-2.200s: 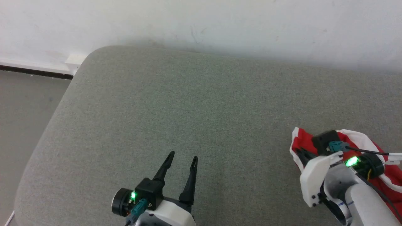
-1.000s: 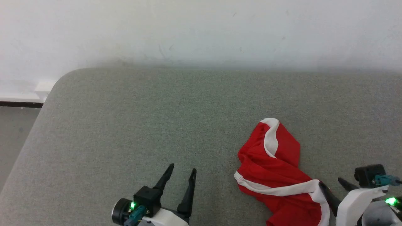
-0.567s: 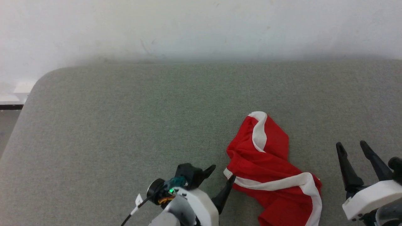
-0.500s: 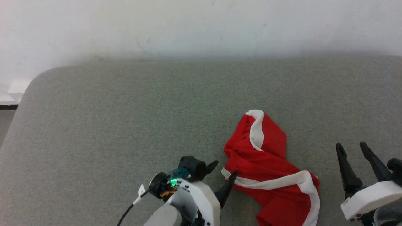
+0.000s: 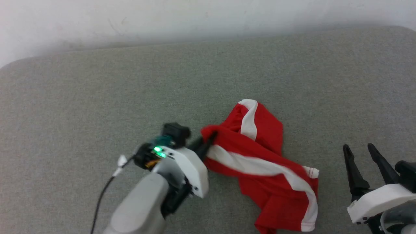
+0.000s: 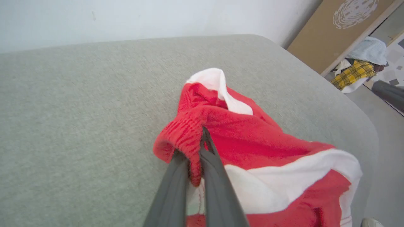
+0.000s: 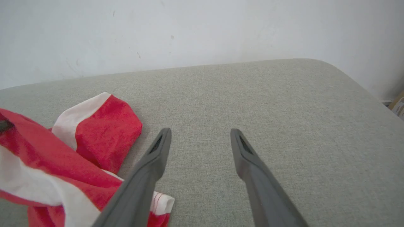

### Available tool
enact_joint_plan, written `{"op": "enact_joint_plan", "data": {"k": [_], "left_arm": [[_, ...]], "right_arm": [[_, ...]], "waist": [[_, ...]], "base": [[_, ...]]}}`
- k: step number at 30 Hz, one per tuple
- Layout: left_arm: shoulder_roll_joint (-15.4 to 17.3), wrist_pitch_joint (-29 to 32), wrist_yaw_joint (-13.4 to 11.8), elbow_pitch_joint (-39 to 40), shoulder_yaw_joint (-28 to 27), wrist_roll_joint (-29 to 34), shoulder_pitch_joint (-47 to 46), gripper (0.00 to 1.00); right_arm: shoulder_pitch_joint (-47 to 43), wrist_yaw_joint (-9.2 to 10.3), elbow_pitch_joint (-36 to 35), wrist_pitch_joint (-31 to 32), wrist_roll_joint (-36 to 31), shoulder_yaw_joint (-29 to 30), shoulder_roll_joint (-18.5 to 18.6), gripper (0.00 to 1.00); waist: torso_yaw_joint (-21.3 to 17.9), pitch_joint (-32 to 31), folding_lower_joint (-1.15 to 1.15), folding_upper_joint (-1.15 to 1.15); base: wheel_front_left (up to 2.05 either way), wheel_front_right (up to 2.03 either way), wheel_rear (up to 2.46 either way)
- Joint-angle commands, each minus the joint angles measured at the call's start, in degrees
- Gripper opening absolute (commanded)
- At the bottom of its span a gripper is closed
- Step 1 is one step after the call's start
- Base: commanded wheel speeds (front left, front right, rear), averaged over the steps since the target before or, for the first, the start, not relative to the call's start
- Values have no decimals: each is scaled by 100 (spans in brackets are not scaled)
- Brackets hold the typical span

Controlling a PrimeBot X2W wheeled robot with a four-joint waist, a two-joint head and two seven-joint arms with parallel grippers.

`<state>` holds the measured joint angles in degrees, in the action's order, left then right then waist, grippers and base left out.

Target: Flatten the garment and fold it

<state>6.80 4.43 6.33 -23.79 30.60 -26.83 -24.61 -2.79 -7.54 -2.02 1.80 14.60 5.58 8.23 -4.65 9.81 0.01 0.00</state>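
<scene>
Garment (image 5: pixel 260 162) of red cloth with white bands lies crumpled on the grey cushion (image 5: pixel 97 97), between its middle and its near edge and somewhat toward the right side, one white-banded lobe pointing at the far edge below the pale wall (image 5: pixel 162 13). The left gripper (image 5: pixel 208 141) reaches in from the near edge at the cloth's left end; its fingers (image 6: pixel 172 192) are pressed close together with a ribbed red hem pinched between the tips, and that fold stands up from the cushion. The right gripper (image 5: pixel 358 147) sits by the near edge toward the right-hand corner, apart from the cloth's right end, its fingers (image 7: pixel 151 164) spread wide with bare cushion between them.
</scene>
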Motion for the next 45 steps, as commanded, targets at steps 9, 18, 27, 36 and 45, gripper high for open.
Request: {"op": "enact_joint_plan", "data": {"k": [9, 18, 27, 36, 45], "left_arm": [[755, -770, -706, 383, -1191, -351, 323, 0], [873, -709, -794, 330, -1250, -607, 1421, 88], [571, -1871, -867, 600, -1176, -58, 1350, 100], [211, -1941, -813, 1514, -1553, 824, 1895, 100], [-87, -1942, -525, 1410, -1653, 1092, 2006, 100]], "right_arm": [[-3, 5, 7, 147, -43, -139, 77, 100], [47, 5, 92, 308, -6, -492, 155, 100], [309, 5, 276, 671, 337, -877, 216, 100], [730, 5, 810, 1578, 310, -1587, 777, 100], [1188, 5, 1448, 1721, 367, -1875, 873, 100]], "waist": [[587, -231, -1, 0], [1046, -223, -1, 0], [1433, -356, -1, 0], [1682, -386, -1, 0], [1814, -277, -1, 0]], "base": [[0, 0, 0], [0, 0, 0], [0, 0, 0], [0, 0, 0], [0, 0, 0]]}}
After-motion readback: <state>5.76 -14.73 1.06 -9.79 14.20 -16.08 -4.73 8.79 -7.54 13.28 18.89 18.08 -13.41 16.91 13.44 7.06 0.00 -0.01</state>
